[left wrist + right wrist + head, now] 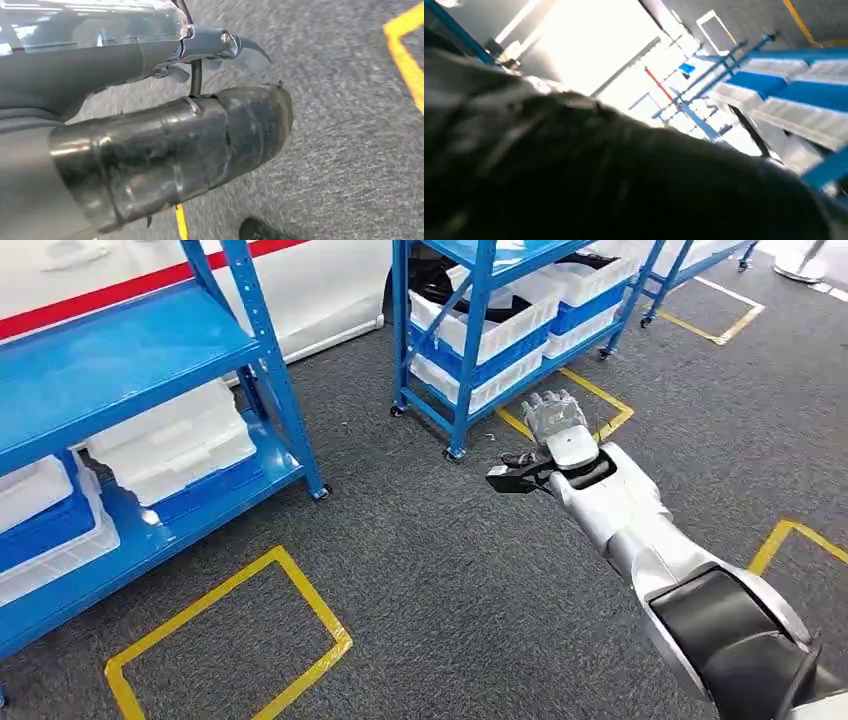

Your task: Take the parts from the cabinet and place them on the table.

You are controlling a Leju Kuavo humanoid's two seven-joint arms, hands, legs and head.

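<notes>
The parts (440, 285) look like black pieces lying in a white tray (500, 325) on the cabinet (470, 360)'s lower shelf. They are too small to make out, but are probably stiff, light plastic and somewhat slick. I would grip one across a narrow, firm section rather than a loose end. The right hand (556, 423) hovers just in front of the cabinet, low, with its fingers apart and nothing seen in it. The left hand (210, 42) is open as it hangs over the floor (350, 150).
</notes>
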